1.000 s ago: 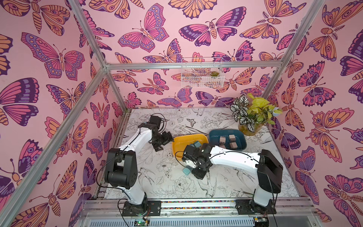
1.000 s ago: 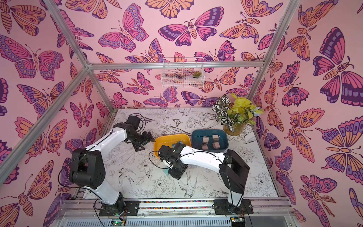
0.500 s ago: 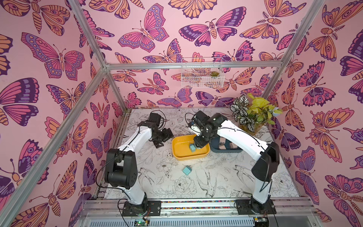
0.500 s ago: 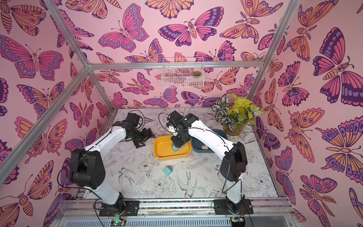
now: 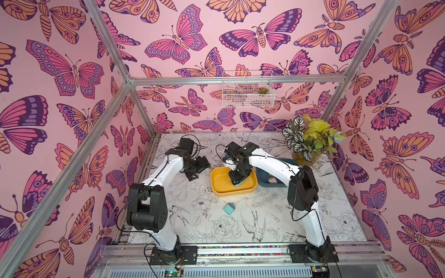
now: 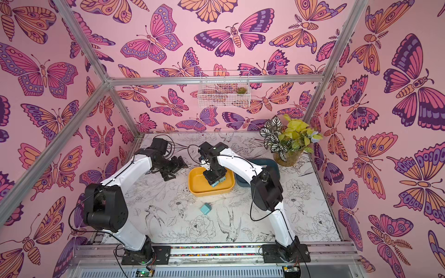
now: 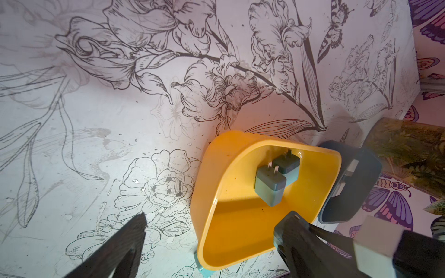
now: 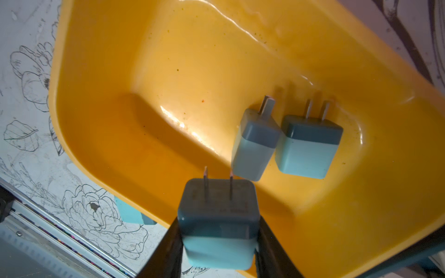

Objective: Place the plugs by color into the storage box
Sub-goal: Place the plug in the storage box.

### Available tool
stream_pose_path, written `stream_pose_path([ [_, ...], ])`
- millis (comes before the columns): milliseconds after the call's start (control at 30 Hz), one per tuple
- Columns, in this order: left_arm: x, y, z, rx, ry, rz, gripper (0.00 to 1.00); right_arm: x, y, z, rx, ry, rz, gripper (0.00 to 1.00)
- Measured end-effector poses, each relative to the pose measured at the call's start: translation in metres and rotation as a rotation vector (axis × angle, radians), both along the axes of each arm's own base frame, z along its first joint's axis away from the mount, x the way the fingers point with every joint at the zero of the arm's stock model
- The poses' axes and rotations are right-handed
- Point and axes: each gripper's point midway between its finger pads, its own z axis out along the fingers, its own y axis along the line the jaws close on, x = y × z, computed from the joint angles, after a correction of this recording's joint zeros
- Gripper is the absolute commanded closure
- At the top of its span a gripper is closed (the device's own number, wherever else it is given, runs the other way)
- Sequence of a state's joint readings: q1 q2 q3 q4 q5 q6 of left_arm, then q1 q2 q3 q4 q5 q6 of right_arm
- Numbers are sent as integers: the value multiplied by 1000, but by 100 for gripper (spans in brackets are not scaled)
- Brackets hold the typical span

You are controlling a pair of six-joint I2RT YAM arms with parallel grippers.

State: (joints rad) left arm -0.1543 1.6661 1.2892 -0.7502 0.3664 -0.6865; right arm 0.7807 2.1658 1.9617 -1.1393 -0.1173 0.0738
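1. My white left arm [image 5: 166,173] is bent at the elbow and reaches forward, low down.
2. My black left gripper [image 7: 216,216] has its two fingers spread wide, holding nothing.
3. My white right arm [image 5: 272,163] arches over, with the wrist pointing down.
4. My black right gripper [image 5: 238,181] pinches a small teal plastic plug [image 8: 218,250] between its fingers.

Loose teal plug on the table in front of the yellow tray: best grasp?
Come straight down and pinch the loose teal plug across its flat opposite body sides. It lies alone on the table, prongs seemingly toward the yellow tray.
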Motion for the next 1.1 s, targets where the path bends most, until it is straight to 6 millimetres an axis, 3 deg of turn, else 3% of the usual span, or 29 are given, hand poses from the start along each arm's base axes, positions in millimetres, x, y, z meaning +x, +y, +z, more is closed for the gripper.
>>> stream_pose_path([
  [267, -1, 0, -2, 0, 4, 0, 10, -10, 6, -17, -16, 19, -6, 62],
  [433, -1, 0, -2, 0, 5, 0, 10, -14, 0, -33, -53, 34, -9, 60],
  [567, -1, 0, -2, 0, 5, 0, 10, -17, -7, -44, -85, 45, -15, 51],
  [800, -1, 0, -2, 0, 5, -1, 10, -15, -10, -45, -100, 37, -33, 34],
  [967, -1, 0, -2, 0, 5, -1, 10, -15, -13, -30, -98, 12, -52, 31],
  [1100, -1, 0, -2, 0, 5, -1, 10, -26, -11, 13, -39, -51, -56, 31],
])
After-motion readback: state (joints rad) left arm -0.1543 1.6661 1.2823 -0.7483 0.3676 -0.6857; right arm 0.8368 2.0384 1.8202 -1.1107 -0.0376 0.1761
